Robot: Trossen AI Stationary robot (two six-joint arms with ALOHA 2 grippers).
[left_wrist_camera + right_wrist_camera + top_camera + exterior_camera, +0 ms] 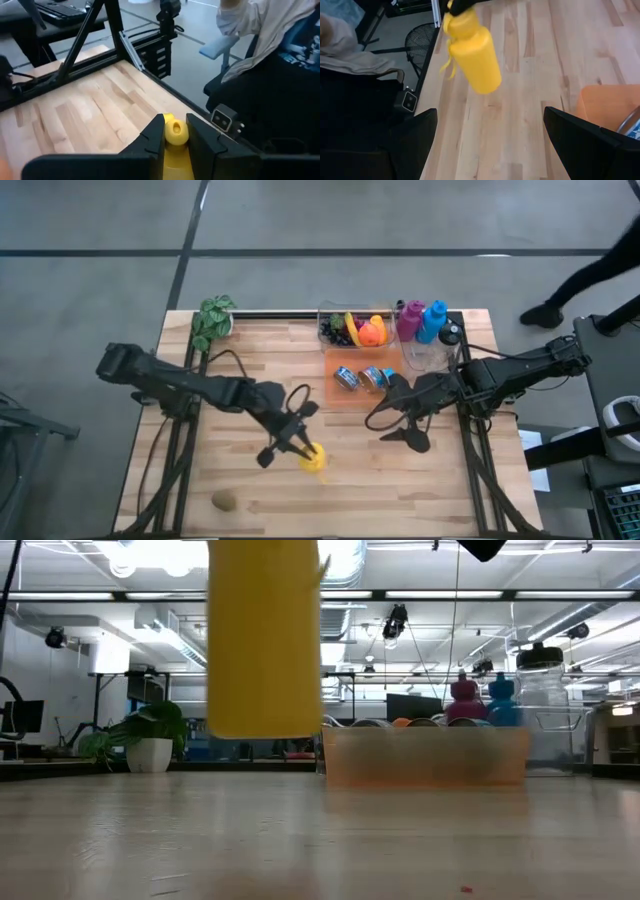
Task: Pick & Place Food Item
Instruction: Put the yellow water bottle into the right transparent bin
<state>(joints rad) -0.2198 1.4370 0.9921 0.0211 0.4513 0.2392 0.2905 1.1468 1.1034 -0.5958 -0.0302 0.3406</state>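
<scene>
A yellow squeeze bottle (pixel 314 459) hangs in the air near the table's middle, toward the near edge. It shows large in the low view (pixel 265 640) and tilted in the right wrist view (pixel 475 52). My left gripper (pixel 293 442) is shut on its top end. My right gripper (pixel 405 434) hovers to the right of the bottle, beside the orange tray. Its fingers stand wide open (pixel 490 150) and touch nothing. My left gripper pinches the yellow bottle by its cap end (pixel 175 131) between the two fingers (pixel 156 134), one on each side. The bottle hangs below the fingers, slightly tilted, its bottom (pixel 262 730) lifted clear of the table.
An orange tray (pixel 345 390) with cans (pixel 363 378) sits right of centre. Behind it are a clear box of fruit (pixel 355 328) and pink (pixel 409 320) and blue (pixel 432 320) bottles. A potted plant (pixel 212 320) stands far left and a small brown fruit (pixel 225 501) near left. A person (pixel 280 45) sits beyond the table's edge.
</scene>
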